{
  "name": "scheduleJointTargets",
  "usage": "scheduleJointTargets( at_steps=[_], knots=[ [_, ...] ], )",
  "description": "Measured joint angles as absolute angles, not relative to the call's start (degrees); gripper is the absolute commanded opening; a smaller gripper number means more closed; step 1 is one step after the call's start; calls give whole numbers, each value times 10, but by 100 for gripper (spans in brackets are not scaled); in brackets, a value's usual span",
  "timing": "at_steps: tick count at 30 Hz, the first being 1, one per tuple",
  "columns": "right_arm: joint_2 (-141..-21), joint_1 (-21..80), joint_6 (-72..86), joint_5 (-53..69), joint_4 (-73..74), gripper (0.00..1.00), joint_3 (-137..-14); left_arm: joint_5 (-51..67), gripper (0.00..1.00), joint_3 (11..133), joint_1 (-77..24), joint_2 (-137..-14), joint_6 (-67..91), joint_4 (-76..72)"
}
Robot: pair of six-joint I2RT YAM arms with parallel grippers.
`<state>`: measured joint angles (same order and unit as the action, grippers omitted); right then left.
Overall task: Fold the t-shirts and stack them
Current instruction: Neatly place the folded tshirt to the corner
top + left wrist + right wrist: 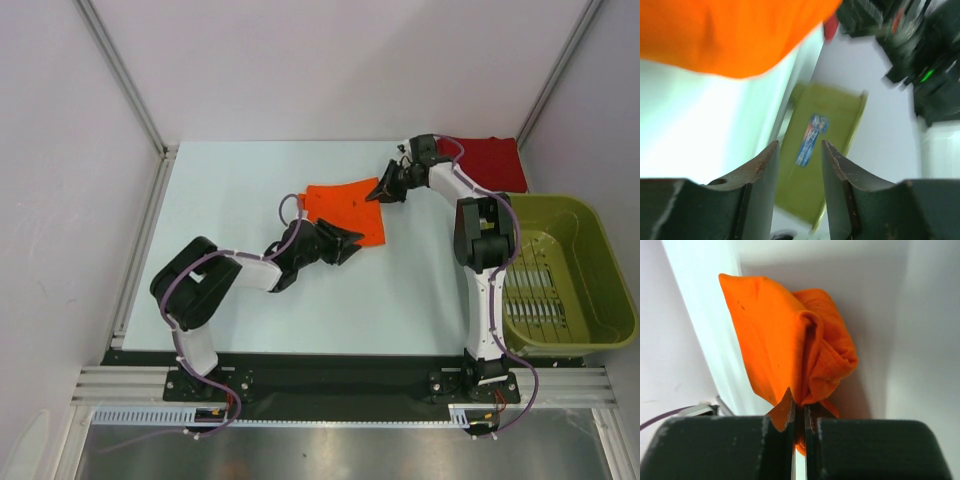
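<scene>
standing inside pale walls (330, 60) with grey metal frame posts (120, 75), a pale blue-white table (250, 300) spreads to the left of the olive-green basket (600, 330), which sits at its right edge. the basket's slotted floor (545, 290) shows inside it, and a blue sticker (812, 139) marks one of its walls in the left wrist view. just beyond the basket's far rim lies the dark red t-shirt (485, 162), flat on the table's corner. well to the basket's left, about mid-table, lies the orange t-shirt (340, 208), partly folded and bunched. the right gripper (388, 186) sits at this shirt's edge nearest the basket, its fingers pinched tight on a gathered wad of orange cloth. the left gripper (350, 243) hangs at the shirt's near corner, farther from the basket, fingers partly spread with nothing between them.
</scene>
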<state>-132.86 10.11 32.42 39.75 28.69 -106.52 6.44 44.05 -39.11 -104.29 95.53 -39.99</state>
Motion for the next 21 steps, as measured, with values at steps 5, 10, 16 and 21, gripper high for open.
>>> scheduleJointTargets(
  at_steps=[5, 10, 16, 21],
  knots=[
    [-1329, 100, 247, 356, 353, 0, -1094, 151, 44, 442, -366, -1018, 872, -381],
    [-1329, 101, 167, 294, 423, 0, -1112, 200, 49, 393, -320, -883, 754, -299],
    [-1323, 108, 81, 177, 482, 0, -1127, 235, 50, 412, -308, -722, 558, -138],
    [-1303, 117, 4, 58, 517, 0, -1156, 272, 51, 453, -285, -676, 429, -37]
  ],
)
